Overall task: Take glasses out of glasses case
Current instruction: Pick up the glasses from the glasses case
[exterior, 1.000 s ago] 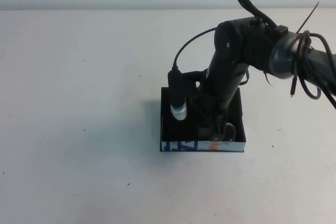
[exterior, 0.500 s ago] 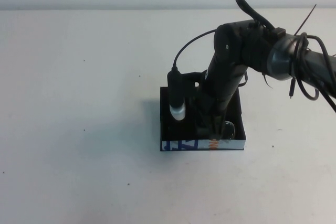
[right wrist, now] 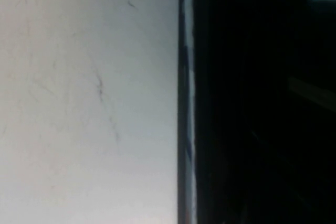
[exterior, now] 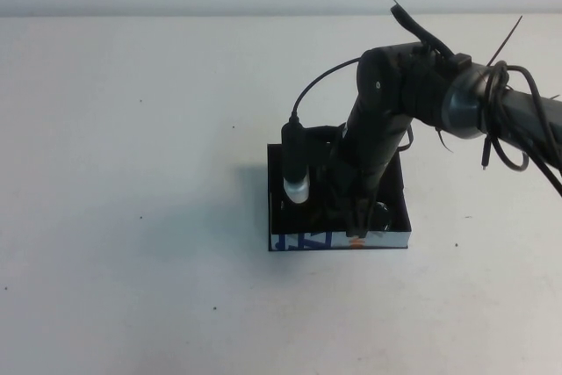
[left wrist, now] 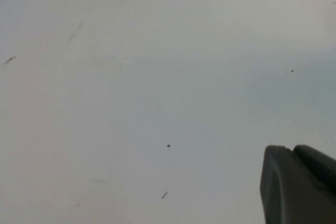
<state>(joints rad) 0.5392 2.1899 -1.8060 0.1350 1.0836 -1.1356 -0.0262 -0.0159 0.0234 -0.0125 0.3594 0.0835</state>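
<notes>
Dark plastic glasses (exterior: 379,213), light and fragile, lie in the black rectangular case (exterior: 338,241) at centre frame; right gripper (exterior: 356,226) reaches inside, jaws hidden; left gripper (left wrist: 296,184) hangs over bare table (exterior: 132,173), jaws unclear.

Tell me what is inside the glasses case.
The right pincer reaches down into the glasses case; one curved rim of the glasses shows beside it. The arm covers the rest. The left pincer hangs over bare table.

glasses (exterior: 381,215) — mostly hidden behind right gripper (exterior: 356,221)
</notes>
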